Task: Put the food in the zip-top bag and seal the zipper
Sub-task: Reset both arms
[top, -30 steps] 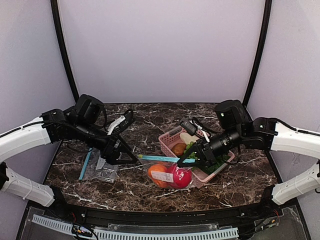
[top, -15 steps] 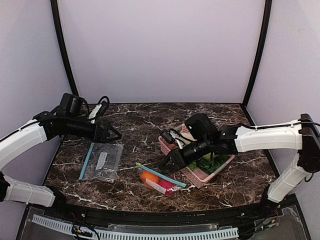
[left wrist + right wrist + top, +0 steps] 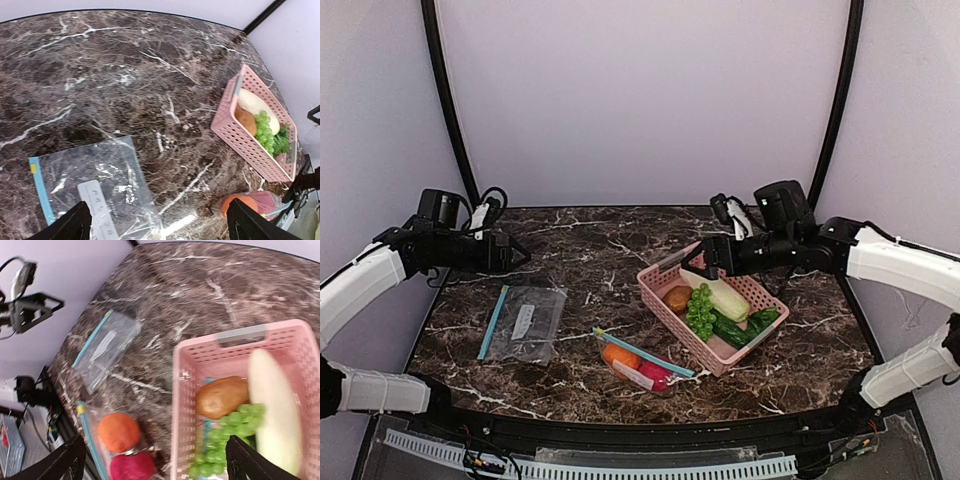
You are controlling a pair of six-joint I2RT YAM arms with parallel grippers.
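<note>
The zip-top bag [image 3: 638, 368] lies on the worktop [image 3: 590, 260] just in front of the pink basket [image 3: 670, 322], with an orange fruit [image 3: 618, 355] and a red fruit [image 3: 656, 376] inside. It looks like thin, floppy, slippery film, light but lumpy with its load, so I'd pinch it by the stiffer light blue zipper [image 3: 643, 351] along its far edge. The left hand [image 3: 157, 220] hangs wide open and empty above the spare bag [image 3: 528, 322], and the right hand [image 3: 155, 462], equally open and empty, hangs above the basket.
</note>
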